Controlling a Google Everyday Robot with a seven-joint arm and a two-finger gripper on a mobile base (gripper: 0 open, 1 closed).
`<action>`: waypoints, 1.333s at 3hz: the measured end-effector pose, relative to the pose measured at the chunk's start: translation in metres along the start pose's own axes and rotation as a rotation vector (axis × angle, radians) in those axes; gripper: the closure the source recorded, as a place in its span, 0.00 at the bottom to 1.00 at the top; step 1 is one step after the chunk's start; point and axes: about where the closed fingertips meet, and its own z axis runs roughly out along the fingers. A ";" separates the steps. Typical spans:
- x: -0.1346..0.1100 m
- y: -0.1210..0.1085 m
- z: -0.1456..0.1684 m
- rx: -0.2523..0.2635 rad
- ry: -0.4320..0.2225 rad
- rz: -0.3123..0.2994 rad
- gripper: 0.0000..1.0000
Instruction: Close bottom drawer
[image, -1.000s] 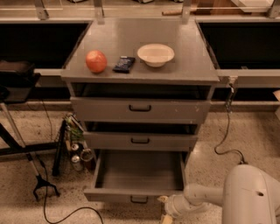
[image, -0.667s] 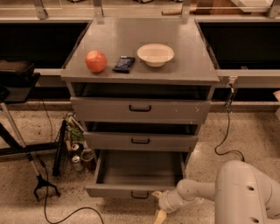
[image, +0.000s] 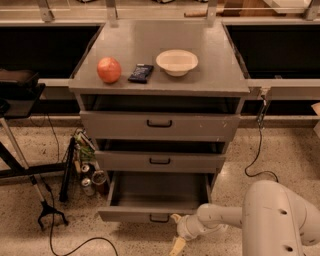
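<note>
bottom drawer (image: 131, 215) — pulled out | gripper (image: 175, 232) — low at its front, just right of black pull handle (image: 159, 219) | fingers spread, gripping nothing

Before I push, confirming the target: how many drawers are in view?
3, stacked in one cabinet: top drawer, middle drawer, and bottom drawer, pulled out farthest. The gripper sits by its front.

A grey cabinet (image: 215, 70) stands on a speckled floor (image: 295, 150), with dark recesses on both sides behind it. Cans (image: 90, 182) and a black stand (image: 45, 210) sit left; a cable (image: 256, 150) trails right. The gripper (image: 176, 231), fingers apart, hangs low near centre.
</note>
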 end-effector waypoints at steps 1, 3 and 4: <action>0.011 0.000 -0.015 0.051 0.021 0.032 0.25; 0.036 -0.014 -0.048 0.123 0.086 0.085 0.72; 0.056 -0.029 -0.055 0.130 0.137 0.114 0.95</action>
